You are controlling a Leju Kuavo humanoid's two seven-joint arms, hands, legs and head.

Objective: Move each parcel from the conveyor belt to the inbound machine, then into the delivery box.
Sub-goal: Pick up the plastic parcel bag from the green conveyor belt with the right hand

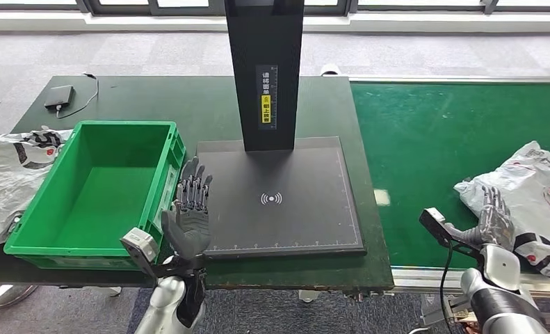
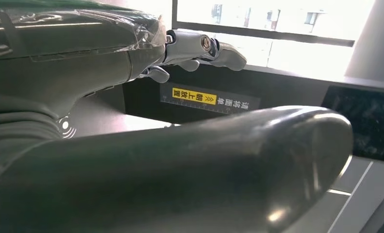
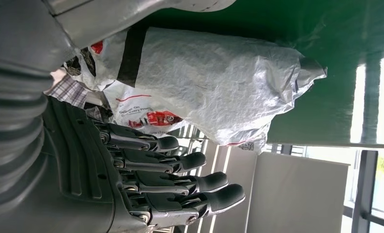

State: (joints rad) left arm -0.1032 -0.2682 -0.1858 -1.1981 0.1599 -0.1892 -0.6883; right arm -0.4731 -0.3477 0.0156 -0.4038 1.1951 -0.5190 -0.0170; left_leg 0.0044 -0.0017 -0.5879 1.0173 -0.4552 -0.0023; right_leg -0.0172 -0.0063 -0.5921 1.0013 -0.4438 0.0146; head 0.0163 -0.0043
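- The parcel (image 1: 536, 202), a crumpled white plastic mailer with red print and a black stripe, lies flat on the green conveyor belt (image 1: 425, 139) at the robot's far right, running past the picture's right edge.
- Its long axis runs roughly from the near-right corner of the belt toward the belt's middle; one gathered, narrower end points inward, toward the inbound machine (image 1: 279, 195).
- In the right wrist view the parcel (image 3: 209, 82) is a long wrinkled bag whose tapered end lies beyond the fingertips.
- The right hand (image 1: 496, 223) is over the near edge of the parcel, palm toward it. Its fingers (image 3: 180, 162) are straight and slightly apart, clamped on nothing; the bag lies beside and just past them, and whether they touch it cannot be told.
- The inbound machine is a flat black scanning plate with a wireless mark and a black upright post carrying a yellow label, standing on the dark worktop (image 1: 154, 97) between belt and box.
- The left hand (image 1: 188, 209) is raised at the plate's left edge, fingers spread and pointing up, holding nothing.
- The delivery box (image 1: 157, 188), a green crate, stands just left of that hand.
- Another white bag (image 1: 7, 167) lies left of the crate.
- A small black device (image 1: 59, 96) with a cable rests on the worktop's far left corner.
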